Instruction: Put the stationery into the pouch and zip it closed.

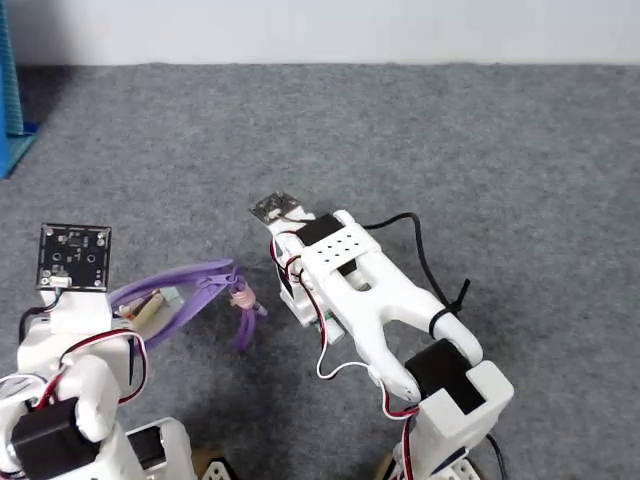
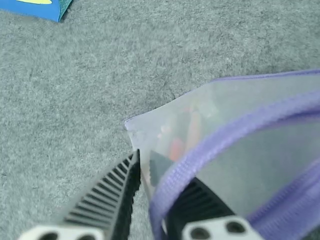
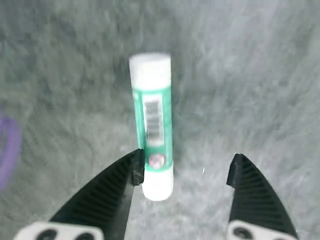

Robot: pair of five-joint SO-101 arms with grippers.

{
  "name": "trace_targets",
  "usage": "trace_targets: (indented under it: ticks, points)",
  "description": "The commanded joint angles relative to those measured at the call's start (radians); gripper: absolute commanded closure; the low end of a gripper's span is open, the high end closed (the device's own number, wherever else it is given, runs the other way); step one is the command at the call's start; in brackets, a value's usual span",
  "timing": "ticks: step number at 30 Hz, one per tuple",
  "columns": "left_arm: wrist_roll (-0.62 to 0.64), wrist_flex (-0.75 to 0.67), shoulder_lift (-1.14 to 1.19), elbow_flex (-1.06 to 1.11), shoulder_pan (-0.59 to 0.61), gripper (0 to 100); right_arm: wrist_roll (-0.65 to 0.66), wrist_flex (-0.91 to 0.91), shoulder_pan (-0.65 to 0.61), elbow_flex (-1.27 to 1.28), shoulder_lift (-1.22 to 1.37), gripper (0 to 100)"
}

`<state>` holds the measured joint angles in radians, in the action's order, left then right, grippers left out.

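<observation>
On the worktop, a probably light, slippery glue stick [image 3: 151,125] lies under the partly open right gripper [image 3: 186,165]; grasp mid-barrel. The left gripper [image 2: 145,165] clamps the pouch [image 2: 240,150].

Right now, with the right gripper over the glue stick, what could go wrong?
The glue stick sits off-centre, close to one finger of the open right gripper, so closing could roll it away. The left gripper pinches the pouch only near a corner; it might slip when the stick is pushed in.

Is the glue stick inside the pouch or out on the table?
Out. The glue stick lies flat on the grey table under the open right gripper, apart from the purple pouch.
</observation>
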<state>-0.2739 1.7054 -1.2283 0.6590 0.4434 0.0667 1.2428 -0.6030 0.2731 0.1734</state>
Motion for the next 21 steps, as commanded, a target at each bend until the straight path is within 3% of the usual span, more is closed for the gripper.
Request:
trace_targets:
  ticks: [1, 15, 17, 21]
  points:
    - [-0.015, -0.031, -0.002, 0.008, 0.003, 99, 0.011, -0.068, -0.008, -0.035, -0.062, 73.2]
    - [-0.015, -0.031, -0.002, 0.005, 0.0, 99, 0.003, -0.186, -0.031, -0.058, 0.125, 73.9]
    - [-0.015, -0.031, -0.002, 0.005, 0.0, 99, 0.003, -0.185, -0.028, -0.08, 0.14, 79.4]
    - [-0.014, -0.031, -0.002, 0.005, 0.0, 99, 0.003, -0.182, -0.03, -0.109, 0.125, 99.7]
